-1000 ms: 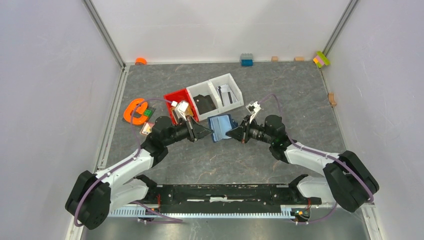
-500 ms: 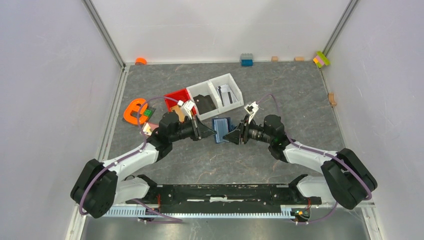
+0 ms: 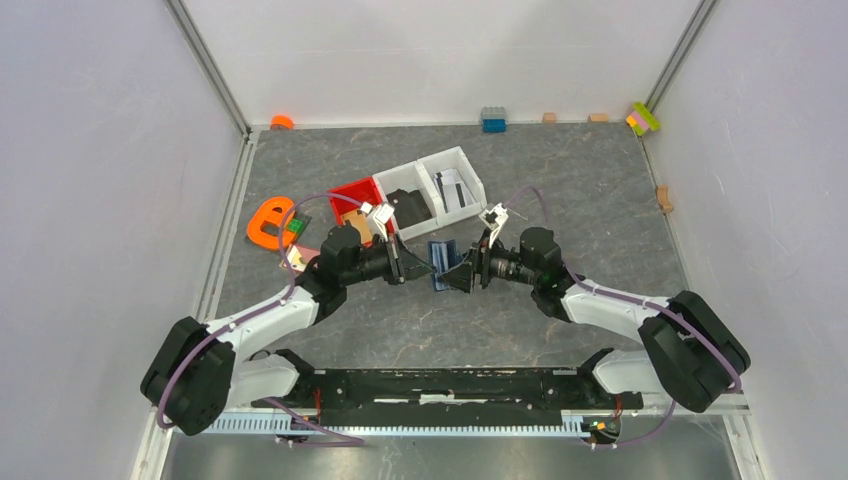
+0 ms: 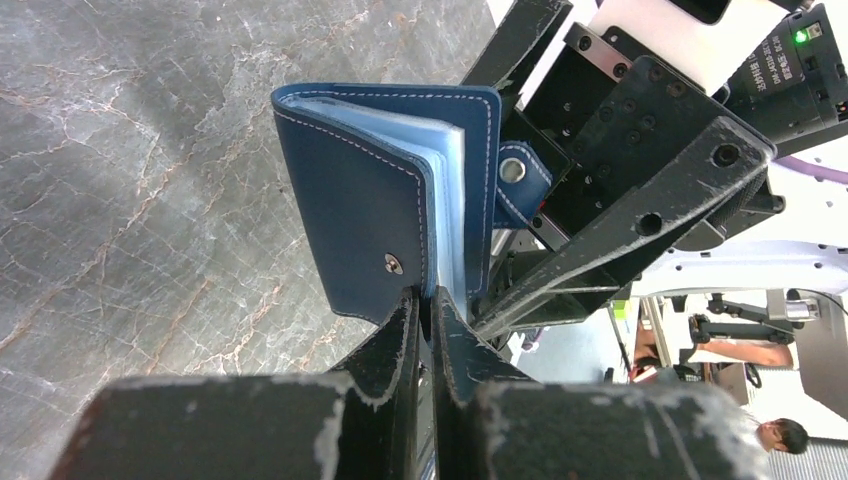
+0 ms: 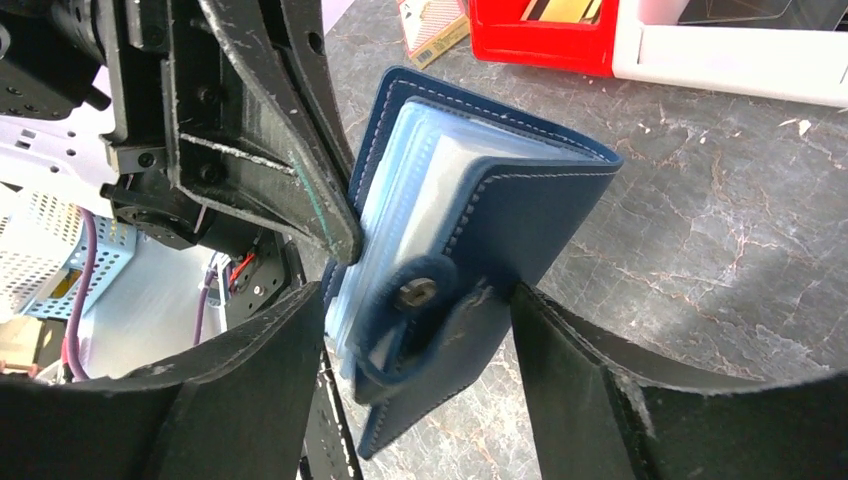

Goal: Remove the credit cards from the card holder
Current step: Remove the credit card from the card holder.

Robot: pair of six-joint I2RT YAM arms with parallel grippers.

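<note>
1. The left claw (image 4: 425,300) is pinched almost closed on the near edge of the card holder (image 4: 370,200), a navy folding wallet that stands right at its fingertips.
2. The right claw (image 5: 415,300) faces it from the other side with its jaws spread wide. One finger stands on each side of the holder's free end, and the strap tab (image 5: 430,320) with its snap lies in the gap between them.
3. The holder is upright between the two claws and partly open, with pale clear sleeves (image 5: 420,180) fanning from the spine above the grey marbled table (image 3: 560,190).
4. Light and dark credit cards (image 3: 452,188) lie in the right compartment of a white bin (image 3: 470,165), beyond both claws and well apart from them. Whether the sleeves hold any cards cannot be told.
</note>
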